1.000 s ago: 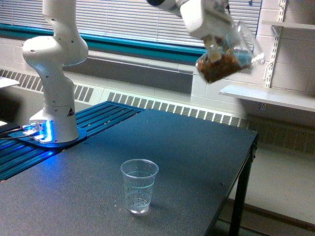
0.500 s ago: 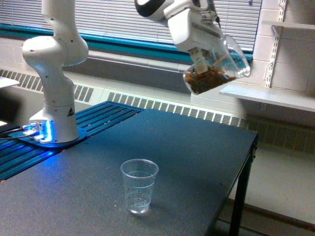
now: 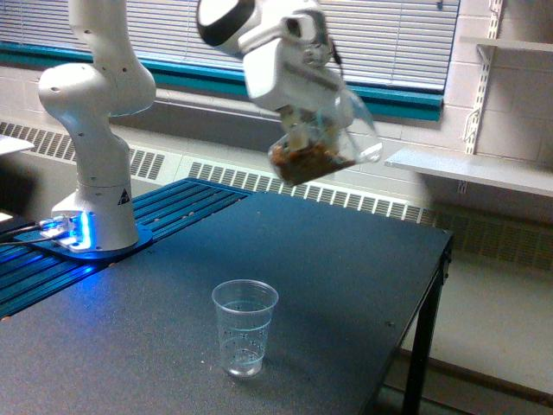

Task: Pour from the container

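Below, the cup [image 3: 244, 327] stands apart from the held container [image 3: 318, 152]

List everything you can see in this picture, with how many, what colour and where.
container: one, clear with brown pieces inside, tilted in the air above the table, held by the gripper.
cup: one, clear with printed markings, upright on the table, near its front.
table: one, dark grey, fills the lower frame.
shelves: two, white, on the wall at the exterior view's right.
window blinds: white, along the back wall.
robot arm base: one, white, blue-lit, at the exterior view's left.
gripper: one, white, closed on the container.
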`<action>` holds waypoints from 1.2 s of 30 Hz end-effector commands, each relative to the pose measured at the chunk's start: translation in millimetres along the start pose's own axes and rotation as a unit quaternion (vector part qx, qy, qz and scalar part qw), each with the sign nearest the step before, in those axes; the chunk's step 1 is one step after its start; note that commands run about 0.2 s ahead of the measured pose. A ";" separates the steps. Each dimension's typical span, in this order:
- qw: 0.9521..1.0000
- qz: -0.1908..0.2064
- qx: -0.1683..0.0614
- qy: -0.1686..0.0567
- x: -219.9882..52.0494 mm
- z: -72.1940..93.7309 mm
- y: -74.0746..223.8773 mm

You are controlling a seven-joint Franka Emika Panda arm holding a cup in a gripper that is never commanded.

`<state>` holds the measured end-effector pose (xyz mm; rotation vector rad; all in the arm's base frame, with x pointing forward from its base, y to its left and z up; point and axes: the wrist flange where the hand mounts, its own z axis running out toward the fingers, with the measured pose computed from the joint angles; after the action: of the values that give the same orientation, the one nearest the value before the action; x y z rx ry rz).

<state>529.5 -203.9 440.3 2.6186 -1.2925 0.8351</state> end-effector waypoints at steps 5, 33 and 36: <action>1.000 -0.004 -0.010 -0.006 -24.2 8.8 37.2; 0.993 -0.064 -0.083 -0.054 -89.5 45.1 118.5; 0.991 -0.071 -0.090 -0.062 -95.1 48.4 122.3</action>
<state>416.6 -228.2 334.0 2.6189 -1.1478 0.5337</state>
